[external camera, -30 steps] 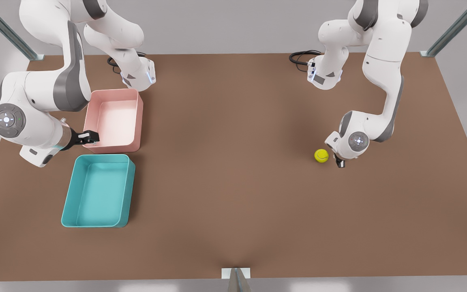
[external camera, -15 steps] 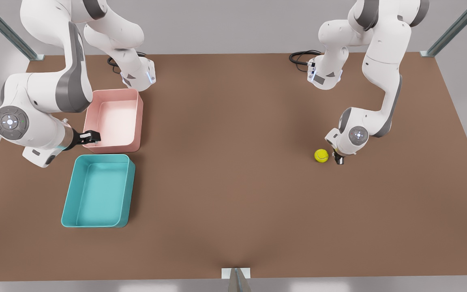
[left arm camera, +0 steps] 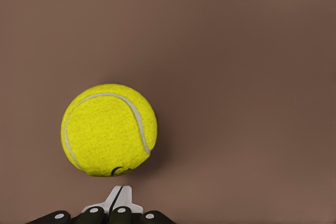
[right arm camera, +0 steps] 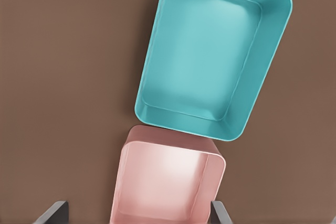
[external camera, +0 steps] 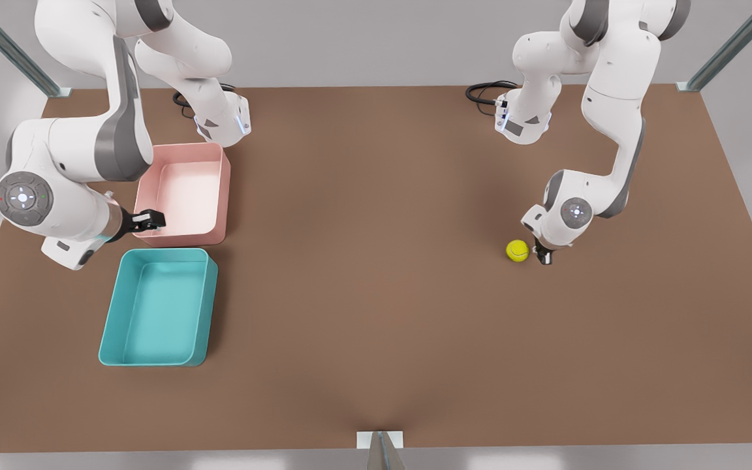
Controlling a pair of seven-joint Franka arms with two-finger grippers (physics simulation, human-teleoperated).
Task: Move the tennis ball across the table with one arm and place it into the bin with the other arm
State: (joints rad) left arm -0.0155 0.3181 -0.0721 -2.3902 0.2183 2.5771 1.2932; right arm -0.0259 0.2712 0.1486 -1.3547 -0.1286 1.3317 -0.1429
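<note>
The tennis ball [external camera: 517, 250] sits on the brown surface [external camera: 376, 294], over toward the front view's right, nothing touching it that I can make out. It's got the usual pale curved seam, plus a tiny dark mark low on it in the left wrist view [left arm camera: 109, 129] that's too small to read. So no readable brand or writing anywhere.

Left claw [external camera: 544, 256] is right beside the ball, on the side away from the trays, down low near the surface. In the left wrist view its fingers [left arm camera: 122, 198] look pressed together, no gap, nothing between them.

Way across the surface, on the front view's left, are the two trays. The teal bin [external camera: 109, 326] is nearer the front edge and has nothing in it. The pink tray [external camera: 224, 196] sits right behind it, corner just about touching the bin, also with nothing in it.

Right claw [external camera: 147, 220] hangs over the near edge of the pink tray, fingers spread wide apart, holding nothing. The stretch of surface between ball and bin is plain brown, well apart.
</note>
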